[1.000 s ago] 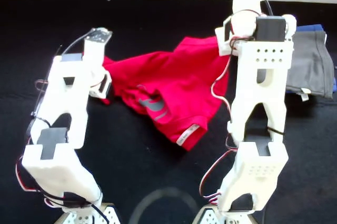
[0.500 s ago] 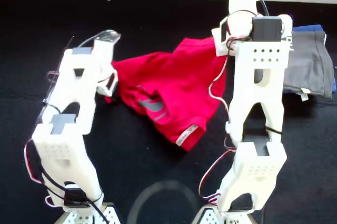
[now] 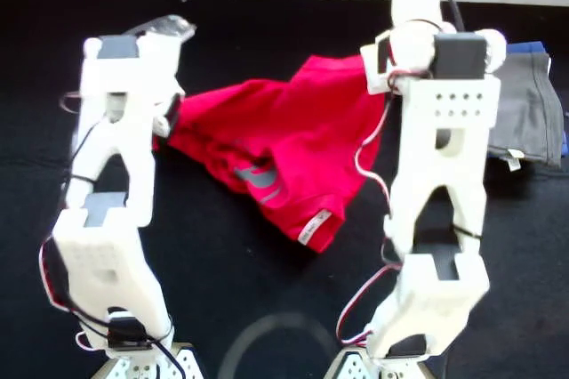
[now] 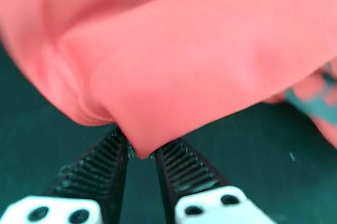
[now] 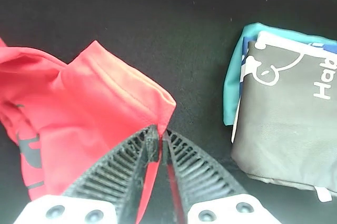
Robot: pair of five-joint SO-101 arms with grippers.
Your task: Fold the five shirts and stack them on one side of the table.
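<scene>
High view: left gripper [image 4: 139, 149] and right gripper [image 5: 159, 135] clamp shirt [image 3: 276, 148] at nine and one o'clock; lift unevenly, slack.

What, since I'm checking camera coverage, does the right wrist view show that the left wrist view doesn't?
Right wrist, not left: the folded grey shirt lying on a folded teal shirt, and the right gripper shut on the red fabric shirt's edge. Left wrist, not right: the left gripper pinching a fold of that shirt. Both: the red fabric shirt and the black table surface.
</scene>
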